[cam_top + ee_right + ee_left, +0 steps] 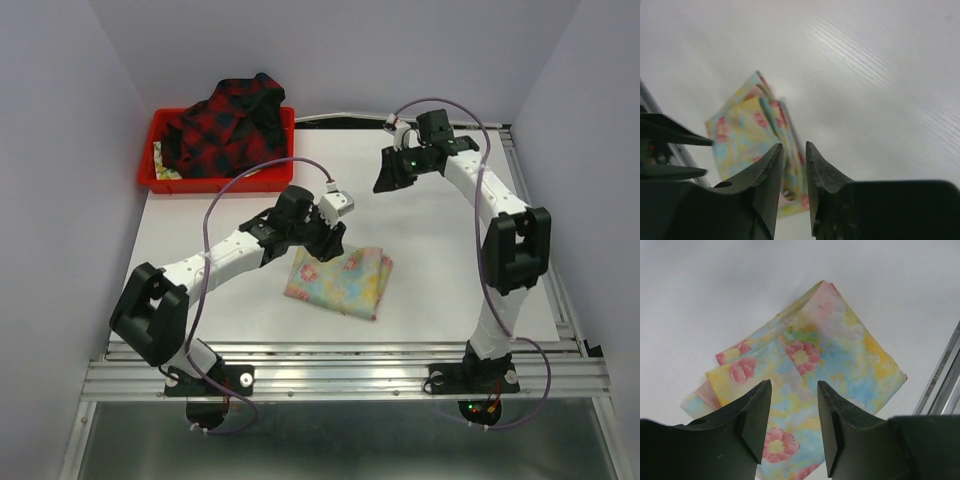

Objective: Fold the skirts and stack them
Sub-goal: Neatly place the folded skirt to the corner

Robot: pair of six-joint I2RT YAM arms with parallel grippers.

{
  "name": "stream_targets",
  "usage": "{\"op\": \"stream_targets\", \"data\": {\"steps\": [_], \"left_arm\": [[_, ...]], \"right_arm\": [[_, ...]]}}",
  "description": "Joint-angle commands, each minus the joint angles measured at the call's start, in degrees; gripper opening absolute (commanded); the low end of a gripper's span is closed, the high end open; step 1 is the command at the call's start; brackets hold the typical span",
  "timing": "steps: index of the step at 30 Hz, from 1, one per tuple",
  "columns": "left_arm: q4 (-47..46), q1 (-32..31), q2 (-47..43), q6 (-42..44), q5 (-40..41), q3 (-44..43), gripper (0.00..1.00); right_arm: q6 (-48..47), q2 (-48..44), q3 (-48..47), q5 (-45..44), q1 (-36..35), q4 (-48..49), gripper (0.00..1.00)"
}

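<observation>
The pastel yellow and blue floral skirt (342, 282) lies folded flat on the white table, near the middle. It fills the left wrist view (830, 360) and shows further off in the right wrist view (747, 130). My left gripper (322, 243) hovers over the skirt's back edge, open and empty (794, 390). My right gripper (388, 178) is raised above the table's back right, open by a narrow gap with nothing between the jaws (794, 150). The red-and-black plaid skirt (225, 125) lies heaped in the red tray (160, 180).
The red tray stands at the back left corner and also holds a bit of pale patterned cloth (165, 165). A metal rail (350, 375) runs along the near table edge. Grey walls enclose the left, back and right.
</observation>
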State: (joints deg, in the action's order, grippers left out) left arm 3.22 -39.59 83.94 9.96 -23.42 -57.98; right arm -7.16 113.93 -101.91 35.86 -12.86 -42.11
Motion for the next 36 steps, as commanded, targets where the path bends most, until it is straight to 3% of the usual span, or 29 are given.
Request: {"op": "stream_targets", "data": {"steps": [1,3,8,11,17,24,25,27,31,34,36], "left_arm": [[-9.98,4.07,2.27,-14.50,-8.55,0.85,0.52],[-11.74,5.92,5.42,-17.32,-10.41,0.85,0.52],[-13.59,7.78,12.11,-18.13,-10.69,-0.73,0.50],[-13.68,10.40,19.04,-19.44,-10.59,-2.05,0.49],[-14.74,14.01,24.77,-19.98,-10.86,-3.46,0.48],[-11.49,13.41,18.73,-13.74,-11.74,-7.41,0.54],[-10.27,12.88,17.06,-12.60,-10.43,-7.42,0.59],[-8.94,12.35,11.54,-9.09,-8.14,-7.50,0.62],[2.55,9.19,6.07,-3.90,4.68,-10.66,0.63],[7.47,4.28,4.04,-7.49,16.33,-11.98,0.62],[9.69,0.15,3.77,-9.59,19.62,-12.60,0.62]], "right_arm": [[11.71,-11.50,12.19,15.10,-3.04,0.59,0.31],[17.23,-14.25,23.44,18.53,-5.66,4.99,0.33],[23.68,-16.20,36.94,20.30,-8.67,17.65,0.43],[21.06,-12.25,38.89,19.78,-8.67,16.46,0.42],[17.80,-5.65,40.03,9.51,-5.51,14.95,0.42],[9.45,-3.18,33.98,-8.94,-2.17,10.30,0.43],[8.83,-3.71,31.97,-11.22,-2.17,9.86,0.44],[7.78,-5.64,29.76,-11.43,-2.17,7.93,0.47],[9.96,-10.38,26.41,-0.63,-2.17,3.79,0.63],[13.12,-16.25,26.94,0.62,-2.17,3.61,0.74],[14.71,-19.08,26.76,-2.35,-1.64,3.44,0.82]]}}
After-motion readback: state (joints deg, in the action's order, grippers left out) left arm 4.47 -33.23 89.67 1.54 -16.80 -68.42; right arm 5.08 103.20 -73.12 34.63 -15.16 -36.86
